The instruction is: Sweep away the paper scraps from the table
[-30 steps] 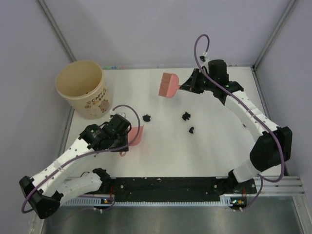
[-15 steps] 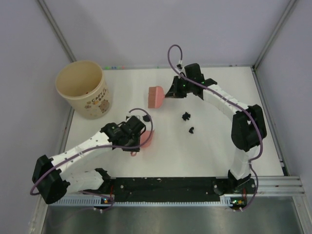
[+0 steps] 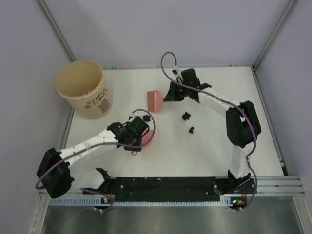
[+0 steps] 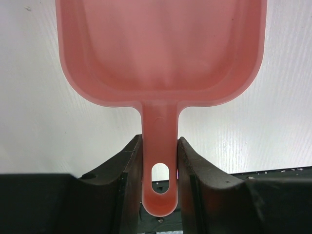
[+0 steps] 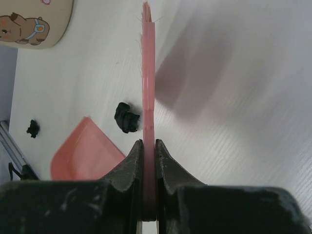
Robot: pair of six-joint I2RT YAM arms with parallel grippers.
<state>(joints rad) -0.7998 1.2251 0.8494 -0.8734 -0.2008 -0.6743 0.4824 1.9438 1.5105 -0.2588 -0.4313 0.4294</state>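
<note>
My left gripper (image 3: 138, 142) (image 4: 159, 148) is shut on the handle of a pink dustpan (image 3: 147, 136) (image 4: 161, 48), which is held left of centre just above the white table (image 3: 219, 156). My right gripper (image 3: 168, 94) (image 5: 148, 146) is shut on a pink brush (image 3: 155, 100) (image 5: 147, 73), held on edge just beyond the pan. Two black paper scraps (image 3: 185, 116) (image 3: 191, 130) lie right of the pan. In the right wrist view another scrap (image 5: 126, 117) sits right beside the brush, near the dustpan's lip (image 5: 85, 151), and a smaller scrap (image 5: 32, 127) lies farther off.
A tall beige cup (image 3: 83, 87) (image 5: 34, 22) with a bear print stands at the table's back left. A black strip (image 3: 165, 185) runs along the near edge by the arm bases. Grey-lilac walls close in the back and sides.
The right arm has carried the brush leftward and nearer, close to the dustpan. The left arm has lowered the dustpan and moved it a little to the right. Both grips are unchanged.
</note>
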